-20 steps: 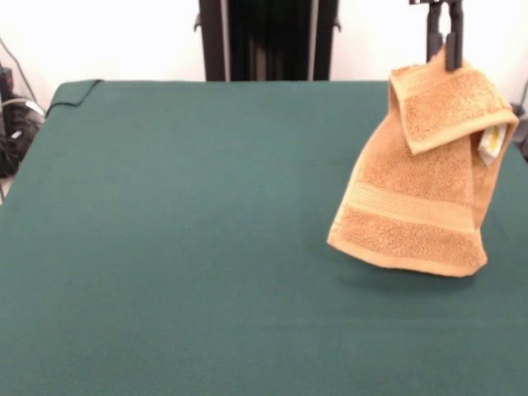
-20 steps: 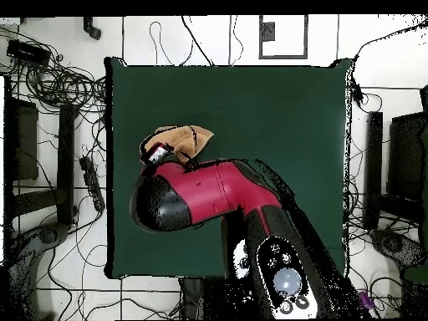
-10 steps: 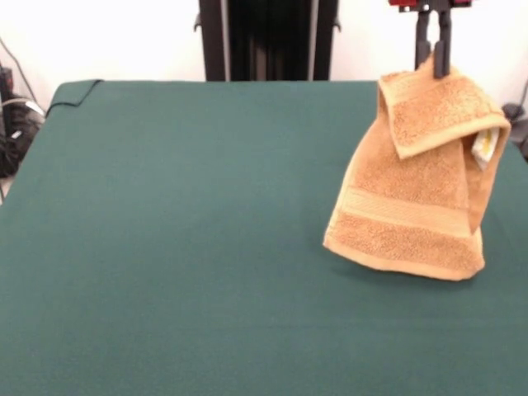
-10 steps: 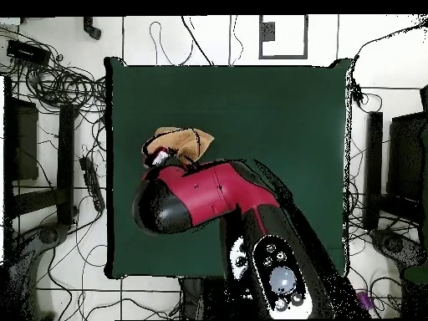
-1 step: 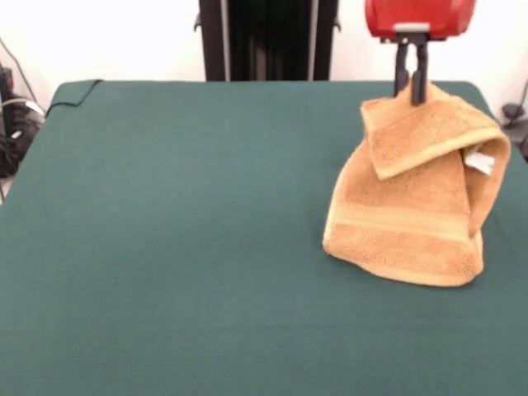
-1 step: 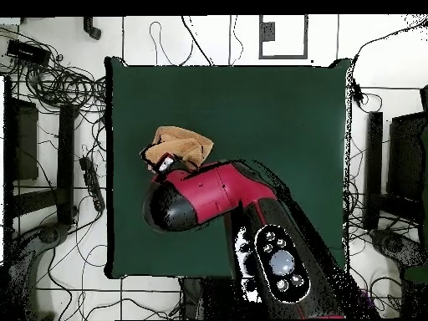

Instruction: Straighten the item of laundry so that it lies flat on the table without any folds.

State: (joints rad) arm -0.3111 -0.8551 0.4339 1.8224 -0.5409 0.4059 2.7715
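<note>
While the arm (image 6: 221,196) reached out over the table (image 5: 165,247), the gripper (image 5: 411,82) hung in the front view toward the right side of the green surface, below its red housing. Its two dark fingers (image 5: 419,76) stood close together and were pinched on the top edge of the towel (image 5: 412,206), which hung from them in a loose fold.

The towel's upper corner was doubled over, forming a flap that lay diagonally across the front. A woven border band (image 5: 400,221) ran across the lower part of the cloth. A small white label (image 5: 479,161) showed at the right edge, inside the fold. The bottom hem appeared to rest on the table, with the cloth bunched and standing rather than spread flat.

From overhead, the towel (image 6: 180,144) showed as a crumpled tan shape on the left half of the table (image 6: 276,117), partly covered by the red and black arm. The gripper itself could not be made out in that view. Cables (image 6: 58,84) lay on the floor beside the table.
</note>
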